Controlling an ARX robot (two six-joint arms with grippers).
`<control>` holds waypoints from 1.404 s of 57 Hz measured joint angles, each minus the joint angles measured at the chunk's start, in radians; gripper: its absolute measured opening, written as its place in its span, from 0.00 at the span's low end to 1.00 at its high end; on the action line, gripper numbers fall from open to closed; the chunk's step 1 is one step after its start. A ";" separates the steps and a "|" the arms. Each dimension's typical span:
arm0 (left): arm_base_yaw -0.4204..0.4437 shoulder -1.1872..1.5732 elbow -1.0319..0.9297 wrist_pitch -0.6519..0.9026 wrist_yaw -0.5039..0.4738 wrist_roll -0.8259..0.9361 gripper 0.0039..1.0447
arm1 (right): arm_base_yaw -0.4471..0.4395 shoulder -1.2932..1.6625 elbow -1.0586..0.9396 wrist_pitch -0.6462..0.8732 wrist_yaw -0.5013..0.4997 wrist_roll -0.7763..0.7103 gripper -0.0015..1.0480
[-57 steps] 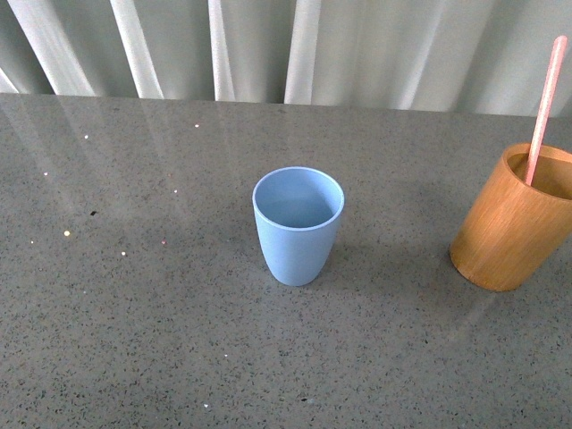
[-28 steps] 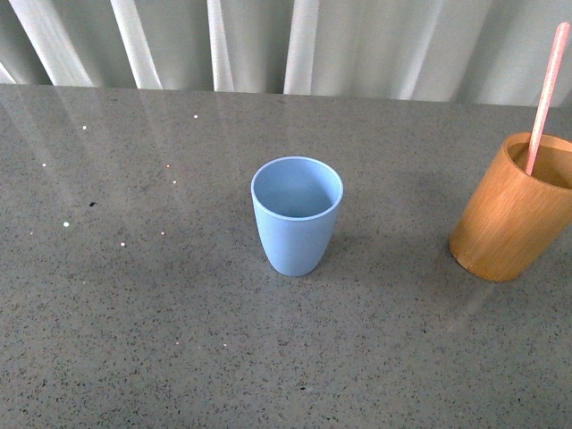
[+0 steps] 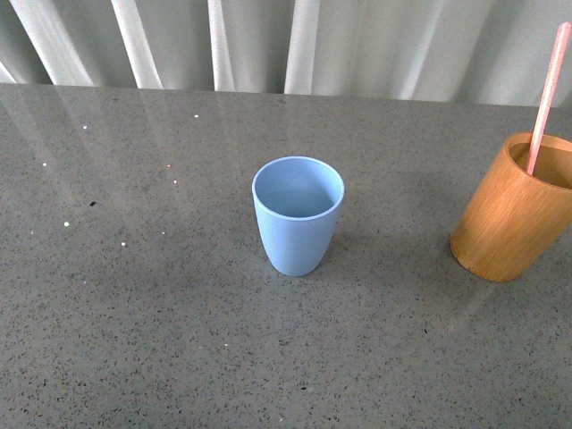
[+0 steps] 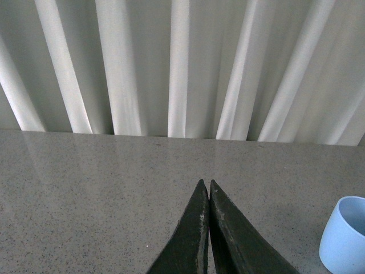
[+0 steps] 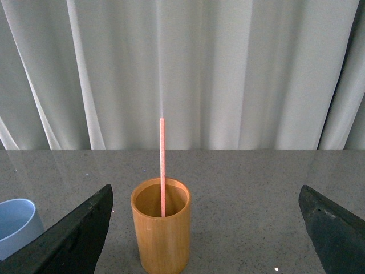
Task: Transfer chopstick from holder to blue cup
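Thin, straight, pale pink chopstick (image 3: 545, 98), same width from end to end, with a rounded top end. Standing in the holder (image 3: 505, 223) at the right side of the desk (image 3: 134, 313), upper length well above the rim, tilted slightly to the right in the front view. Almost upright in the right wrist view (image 5: 162, 165), set toward the far inner wall of the holder (image 5: 161, 234).

Orange-brown wooden holder, cylindrical and thick-walled, with faint vertical grain. Light-blue cup (image 3: 297, 219) near the middle of the desk, upright, open mouth up, well apart from the holder and to its left.

Lower end of the chopstick hidden inside the holder; resting point at the bottom impossible to tell. Right side of the holder clipped by the edge of the front view. Only part of the cup in the left wrist view (image 4: 345, 234), and only a corner of it in the right wrist view (image 5: 14, 225).

Left gripper (image 4: 206, 184) above bare desk, dark fingers pressed together at the tips, clamped on nothing. Right gripper (image 5: 205, 191) spread wide, one finger (image 5: 74, 234) on either side of the view, both cut off by the picture's border, facing the holder and touching nothing. Pleated pale curtain (image 3: 357, 45) behind the desk.
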 joint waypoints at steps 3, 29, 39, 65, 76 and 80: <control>0.000 -0.032 0.000 -0.030 0.000 0.000 0.03 | 0.000 0.000 0.000 0.000 0.000 0.000 0.90; 0.000 -0.183 0.000 -0.181 0.000 0.000 0.03 | 0.000 0.000 0.000 0.000 0.000 0.000 0.90; 0.000 -0.271 0.000 -0.287 0.000 0.000 0.03 | 0.000 0.000 0.000 0.000 0.000 0.000 0.90; 0.000 -0.384 0.000 -0.388 0.002 0.000 0.25 | 0.000 0.000 0.000 0.000 0.000 0.000 0.90; 0.000 -0.384 0.000 -0.389 0.002 0.000 0.58 | 0.000 0.000 0.000 0.000 0.000 0.000 0.90; 0.000 -0.384 0.000 -0.389 0.002 0.000 0.70 | 0.000 0.000 0.000 0.000 0.000 0.000 0.90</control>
